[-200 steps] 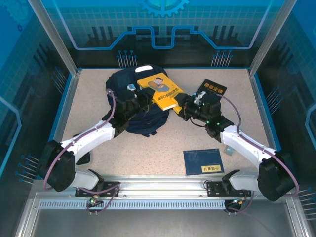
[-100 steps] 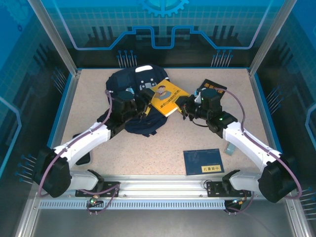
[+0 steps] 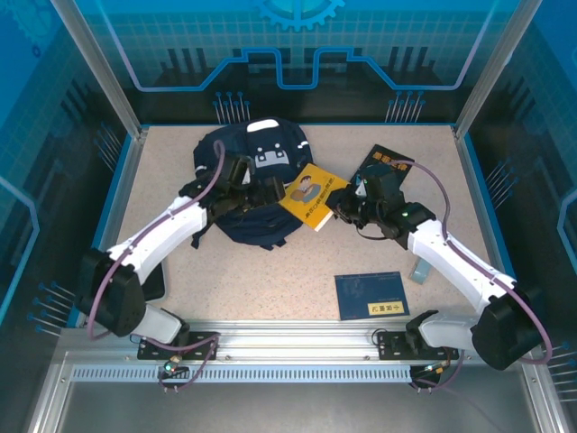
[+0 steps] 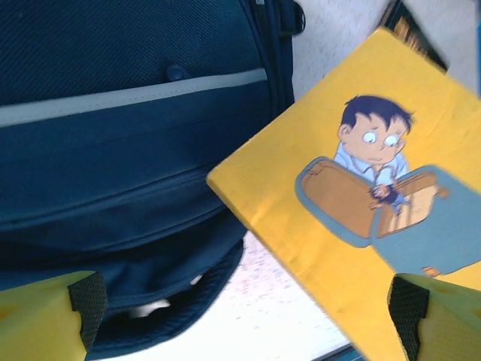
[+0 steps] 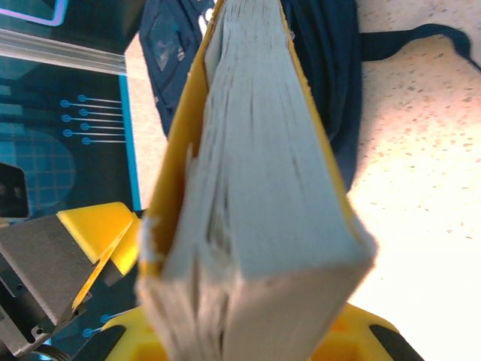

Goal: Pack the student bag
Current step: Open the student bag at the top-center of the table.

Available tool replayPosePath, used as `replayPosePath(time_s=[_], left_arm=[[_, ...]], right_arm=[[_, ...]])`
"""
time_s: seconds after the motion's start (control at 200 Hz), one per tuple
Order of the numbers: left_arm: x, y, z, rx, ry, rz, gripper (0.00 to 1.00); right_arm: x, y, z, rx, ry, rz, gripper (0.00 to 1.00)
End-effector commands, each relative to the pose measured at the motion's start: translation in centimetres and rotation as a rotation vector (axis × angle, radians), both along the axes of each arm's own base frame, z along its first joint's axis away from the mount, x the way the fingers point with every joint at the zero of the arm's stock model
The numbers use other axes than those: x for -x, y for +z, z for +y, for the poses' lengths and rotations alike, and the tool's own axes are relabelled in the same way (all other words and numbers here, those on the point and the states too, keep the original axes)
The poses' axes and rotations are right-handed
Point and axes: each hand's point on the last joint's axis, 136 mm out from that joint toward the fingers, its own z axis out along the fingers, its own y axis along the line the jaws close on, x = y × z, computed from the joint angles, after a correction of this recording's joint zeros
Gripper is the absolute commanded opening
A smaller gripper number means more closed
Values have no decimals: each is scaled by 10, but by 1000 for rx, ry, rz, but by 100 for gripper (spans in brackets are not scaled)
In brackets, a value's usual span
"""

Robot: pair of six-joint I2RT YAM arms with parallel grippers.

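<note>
The student bag [image 3: 242, 203], navy with a white patch on top, lies at the back left of the table; its pale stripe and a gaping zip show in the left wrist view [image 4: 128, 150]. A yellow book [image 3: 314, 196] with a cartoon boy [image 4: 361, 188] sticks out from the bag's right edge, tilted. My right gripper [image 3: 337, 208] is shut on the book's right end, and its page edges [image 5: 255, 188] rise straight from the jaws [image 5: 248, 335]. My left gripper [image 3: 269, 191] hangs open above the bag beside the book, with nothing between its fingers [image 4: 52, 316].
A black book with yellow lettering [image 3: 389, 165] lies behind the right arm. A blue book [image 3: 371, 294] lies near the front right, with a small grey item [image 3: 419, 271] beside it. Blue walls edge the table [image 3: 180, 271].
My left gripper has opened, let go of the yellow book and shifted. My right gripper has shut on the yellow book, which has slid off the bag's top towards the right and front.
</note>
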Motion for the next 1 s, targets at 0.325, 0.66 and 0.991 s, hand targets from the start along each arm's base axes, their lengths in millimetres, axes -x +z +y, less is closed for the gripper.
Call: replayPosePath(time_s=[0.325,0.66,0.991], left_arm=[[10,-48,-22,-297,-563,8,69],[1,-89,-43,-362,-676,105,54],[-27,-89,-43,-418,-603,76,25]], right_arm=[[-9,21,-84,117,-101,-51,4],[-9,12,-113,102,-95,-26,4],[-3,4,-117,92,-89,4,4]])
